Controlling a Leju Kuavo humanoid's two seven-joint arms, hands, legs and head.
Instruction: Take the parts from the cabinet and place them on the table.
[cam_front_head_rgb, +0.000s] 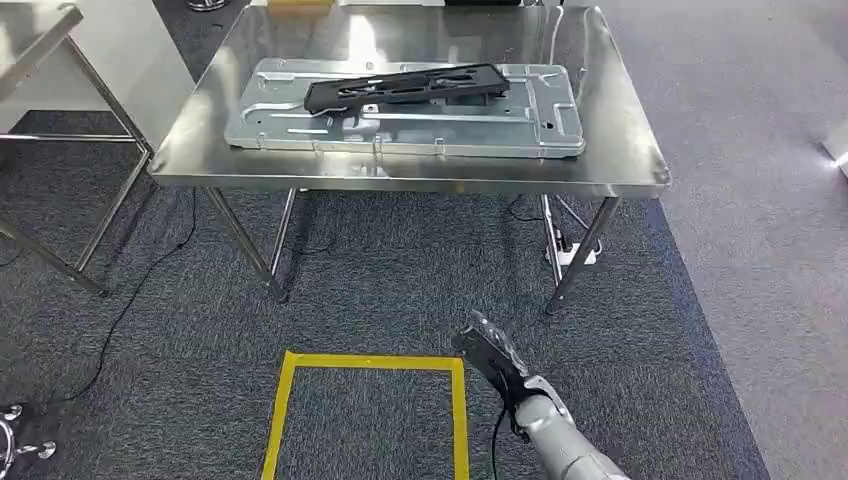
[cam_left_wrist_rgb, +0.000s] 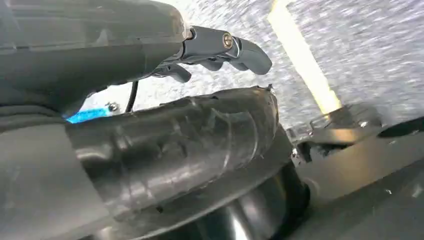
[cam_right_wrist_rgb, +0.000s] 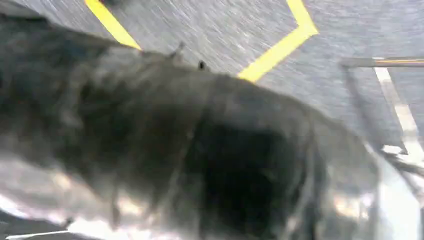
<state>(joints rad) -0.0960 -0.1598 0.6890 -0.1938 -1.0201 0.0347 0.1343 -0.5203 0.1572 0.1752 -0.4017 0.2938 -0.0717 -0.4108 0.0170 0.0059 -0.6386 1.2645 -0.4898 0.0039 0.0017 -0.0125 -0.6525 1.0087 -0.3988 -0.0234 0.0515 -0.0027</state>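
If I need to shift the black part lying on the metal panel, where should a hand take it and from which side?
Probably the near long edge of the black part, around its middle, coming from the table's front side, which faces the robot. It lies flat and slightly angled across the silver panel, long and thin, so a mid-length grip should keep it balanced. The right hand hangs low, holding nothing.

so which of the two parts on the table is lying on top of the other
The black part: a long, narrow, dark frame lying across the wide silver metal panel.
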